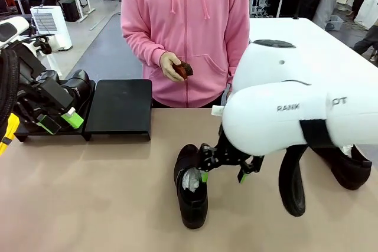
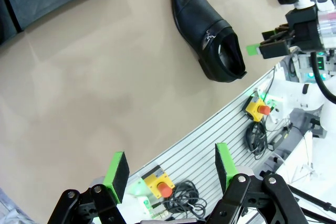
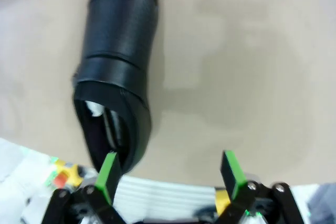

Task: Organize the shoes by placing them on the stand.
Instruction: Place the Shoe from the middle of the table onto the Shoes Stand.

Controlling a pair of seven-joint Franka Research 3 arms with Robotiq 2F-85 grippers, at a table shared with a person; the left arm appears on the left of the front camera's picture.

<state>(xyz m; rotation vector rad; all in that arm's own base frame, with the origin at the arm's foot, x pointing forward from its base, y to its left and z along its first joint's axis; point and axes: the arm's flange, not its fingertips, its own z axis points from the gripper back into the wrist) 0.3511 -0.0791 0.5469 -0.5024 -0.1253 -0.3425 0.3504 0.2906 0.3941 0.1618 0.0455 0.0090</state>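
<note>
now at the pick-up stage: the right gripper (image 1: 223,175) hangs low over a black shoe (image 1: 190,190) lying on the bench (image 1: 88,205) near the robot's edge, its jaws spread wide and holding nothing. in the right wrist view one green pad (image 3: 107,174) sits just beside the shoe's heel opening while the other stands over bare bench, so the jaws are not yet astride the shoe. the left gripper (image 1: 61,121) hovers by the stand (image 1: 121,107), its jaws likewise spread and empty. what looks like a second shoe (image 1: 80,84) rests on the left platform behind it, and the right platform has room. a third shoe (image 1: 349,170) lies at the bench's right side, half hidden under the right arm. across the bench a person (image 1: 186,16) in a pink hoodie holds a small brush (image 1: 182,69) (taking no part in the lift, as far as can be told). by this reading at least two shoes are left to move. the next move calls for shifting the right gripper sideways until both pads bracket the heel wall, then closing firmly on the glossy leather and carrying the shoe to the free platform.
</note>
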